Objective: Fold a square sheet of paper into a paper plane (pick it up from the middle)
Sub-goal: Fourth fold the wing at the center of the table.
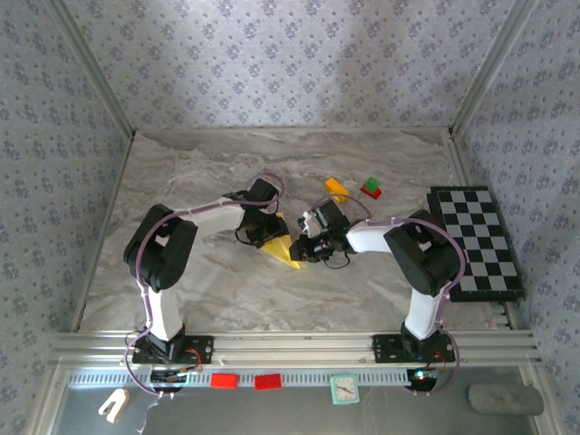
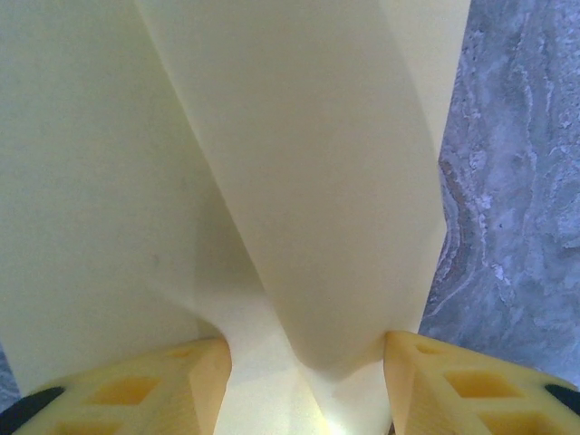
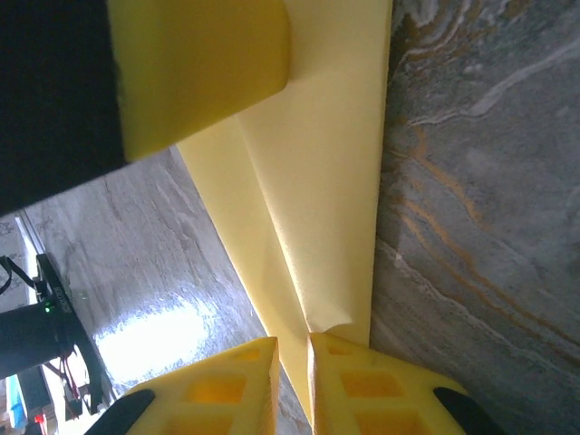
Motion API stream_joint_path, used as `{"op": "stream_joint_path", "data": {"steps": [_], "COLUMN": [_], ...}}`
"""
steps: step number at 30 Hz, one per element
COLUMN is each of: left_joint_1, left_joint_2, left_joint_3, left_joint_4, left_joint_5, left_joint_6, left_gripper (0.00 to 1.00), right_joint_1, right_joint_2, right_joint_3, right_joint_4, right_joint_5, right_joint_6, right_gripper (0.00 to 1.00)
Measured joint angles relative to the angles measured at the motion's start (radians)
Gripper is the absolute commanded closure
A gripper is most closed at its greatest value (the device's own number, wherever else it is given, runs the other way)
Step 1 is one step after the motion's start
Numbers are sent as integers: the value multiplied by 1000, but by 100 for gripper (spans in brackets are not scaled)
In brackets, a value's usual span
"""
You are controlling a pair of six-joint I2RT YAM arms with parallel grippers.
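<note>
The yellow sheet of paper (image 1: 283, 252) lies partly folded into a pointed, creased shape at mid-table, between both arms. My left gripper (image 1: 269, 227) points down onto its far side. In the left wrist view its jaws stand apart, and a curved fold of the paper (image 2: 317, 181) rises between the fingers (image 2: 181, 381), close to the right one. My right gripper (image 1: 299, 249) comes in from the right. It is nearly shut around the paper's edge (image 3: 317, 199), the sheet running through the thin slit at the gripper (image 3: 292, 362). A left finger (image 3: 199, 63) shows there too, on the paper's far end.
An orange-yellow block (image 1: 336, 188) and a green-and-red block (image 1: 371, 188) sit just behind the grippers. A black-and-white checkered board (image 1: 476, 240) lies at the right edge. Patterned walls close in the marble table (image 1: 181, 163) on three sides.
</note>
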Motion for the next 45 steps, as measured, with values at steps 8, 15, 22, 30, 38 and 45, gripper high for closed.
{"op": "stream_joint_path", "data": {"steps": [8, 15, 22, 30, 38, 45], "left_joint_1": [15, 98, 106, 79, 48, 47], "left_joint_2": [-25, -184, -216, -169, -135, -92], "left_joint_3": [17, 4, -143, -270, -277, -277], "left_joint_4": [-43, 47, 282, 462, 498, 508], "left_joint_5": [-5, 60, 214, 321, 354, 353], "left_joint_6": [31, 65, 53, 13, 15, 19], "left_gripper": [48, 52, 66, 71, 74, 77], "right_joint_1": [3, -3, -8, -10, -10, -10], "right_joint_2": [0, 0, 6, 17, 23, 24], "right_joint_3": [23, 41, 63, 80, 90, 90], "right_joint_4": [-56, -120, -179, -204, -219, -219], "right_joint_5": [24, 16, 4, -1, -1, -1], "right_joint_6": [-20, -69, -103, -109, -109, -109], "right_gripper": [82, 82, 82, 82, 82, 82]}}
